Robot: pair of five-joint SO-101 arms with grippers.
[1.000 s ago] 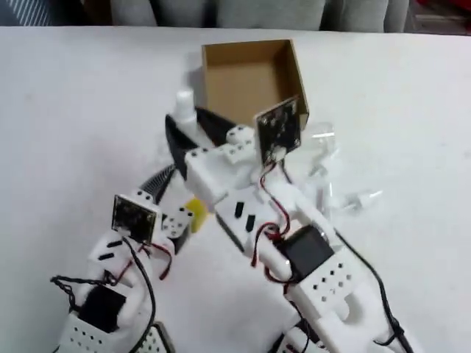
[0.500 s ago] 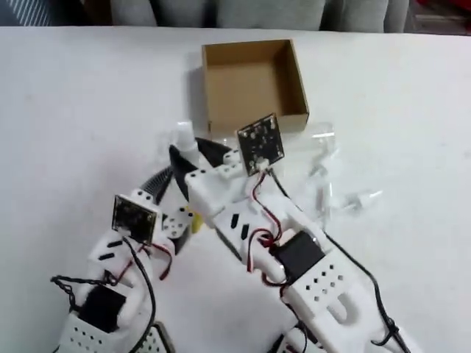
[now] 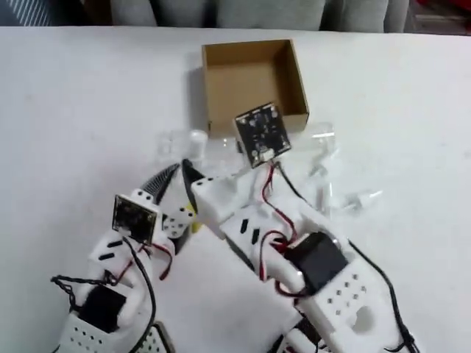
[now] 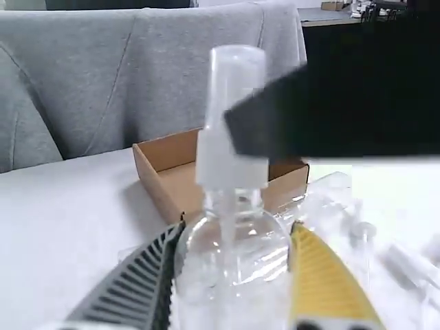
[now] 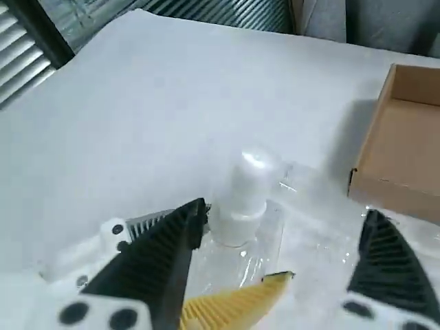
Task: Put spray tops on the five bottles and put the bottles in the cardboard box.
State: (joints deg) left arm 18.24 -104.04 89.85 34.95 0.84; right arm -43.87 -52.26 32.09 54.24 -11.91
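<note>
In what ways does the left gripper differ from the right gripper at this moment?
The left gripper is shut on the clear bottle, whereas the right gripper stands open and holds nothing. The left gripper has one grey finger and one yellow finger; the right gripper has two black fingers. Both are at the same bottle, which bears a white spray top.
</note>
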